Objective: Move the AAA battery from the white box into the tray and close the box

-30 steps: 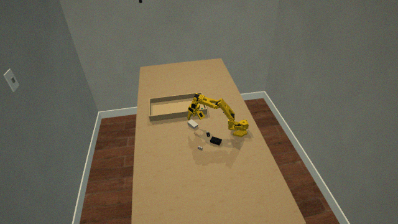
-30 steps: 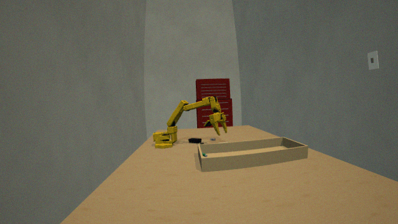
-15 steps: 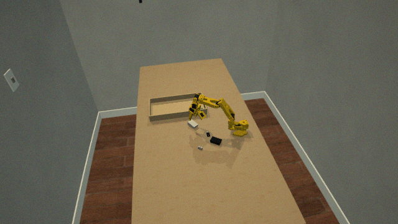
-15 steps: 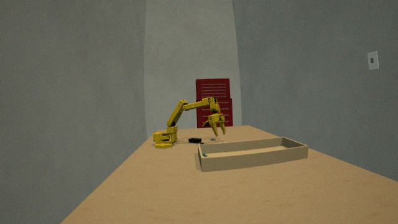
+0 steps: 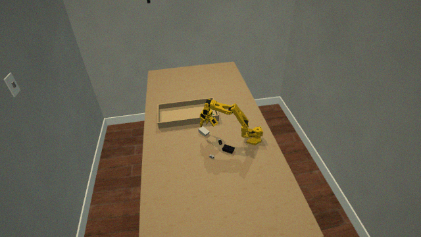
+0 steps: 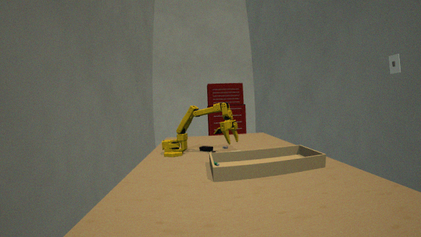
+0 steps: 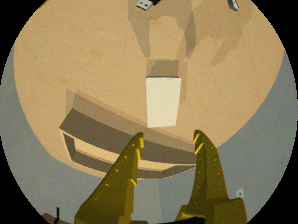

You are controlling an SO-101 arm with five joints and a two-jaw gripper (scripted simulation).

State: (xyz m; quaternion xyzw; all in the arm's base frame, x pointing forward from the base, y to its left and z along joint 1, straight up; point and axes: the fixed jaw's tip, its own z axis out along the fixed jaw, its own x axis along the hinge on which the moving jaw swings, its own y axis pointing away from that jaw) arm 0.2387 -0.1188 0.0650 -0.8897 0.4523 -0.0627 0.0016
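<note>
The white box (image 5: 204, 131) lies on the table just outside the tray's right end, and in the wrist view (image 7: 162, 102) its top looks flat and whole. The long open tray (image 5: 184, 113) also shows in the exterior view (image 6: 266, 161). A small teal thing (image 6: 216, 163) lies inside the tray's corner; it is too small to identify. My gripper (image 5: 207, 123) hangs in the air above the white box. Its fingers stand apart with nothing between them.
A black box (image 5: 228, 149) lies near the arm's base (image 5: 252, 135). A small black stick (image 5: 220, 142) lies between it and the white box. A tiny grey thing (image 5: 212, 157) lies further forward. A red panel (image 6: 227, 108) stands behind the table.
</note>
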